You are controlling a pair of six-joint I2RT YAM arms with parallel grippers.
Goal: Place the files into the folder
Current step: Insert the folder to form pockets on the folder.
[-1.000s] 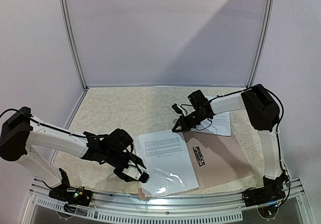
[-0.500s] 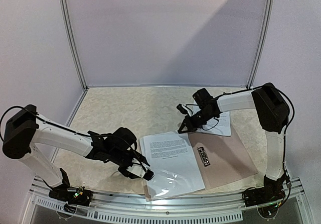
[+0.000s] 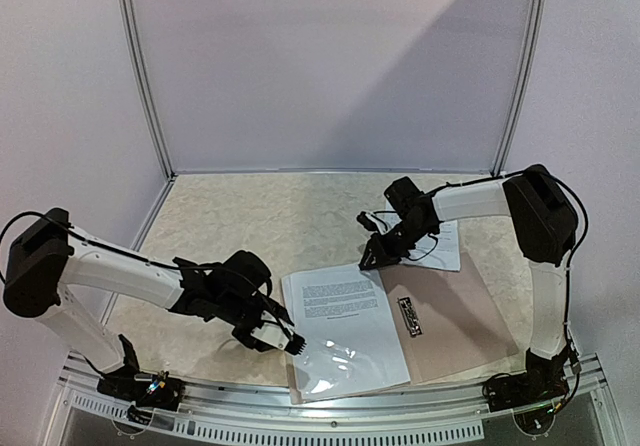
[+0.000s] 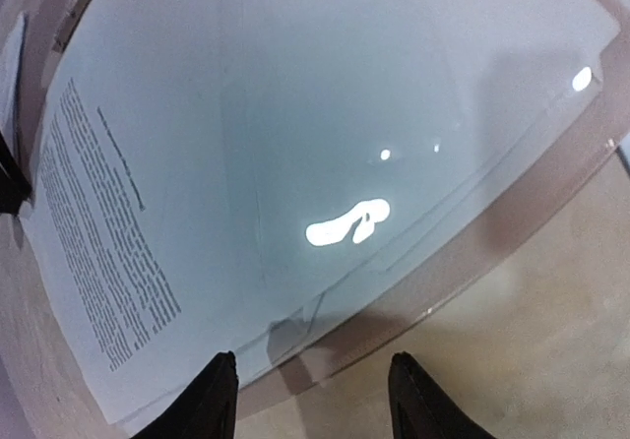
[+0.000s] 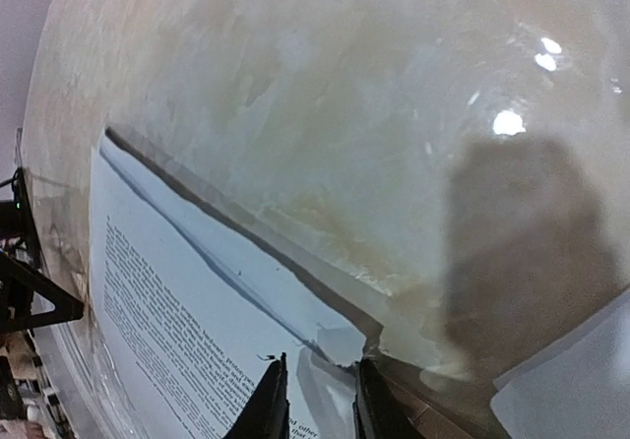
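The tan folder (image 3: 455, 311) lies open near the table's front edge, with a small black clip (image 3: 410, 318) on its bare right half. A printed white sheet of the files (image 3: 335, 301) lies on its left half, its near part under a glossy clear sleeve (image 3: 330, 361). My left gripper (image 3: 292, 346) hovers at the folder's near left corner, open with nothing between its fingers (image 4: 212, 405); below it are the sheet (image 4: 246, 114) and the folder's rim (image 4: 512, 213). My right gripper (image 3: 367, 262) is at the sheet's far right corner, its jaws a narrow gap apart over that corner (image 5: 340, 345).
Another white sheet (image 3: 447, 249) lies on the marbled tabletop (image 3: 260, 216) behind the folder, under the right arm, and also shows in the right wrist view (image 5: 581, 380). Grey walls close the back and sides. The arm bases and a metal rail (image 3: 330, 426) run along the near edge.
Folder and sheet have slid a little to the right. My right gripper moved right with them. The right jaws, shut before, have parted slightly.
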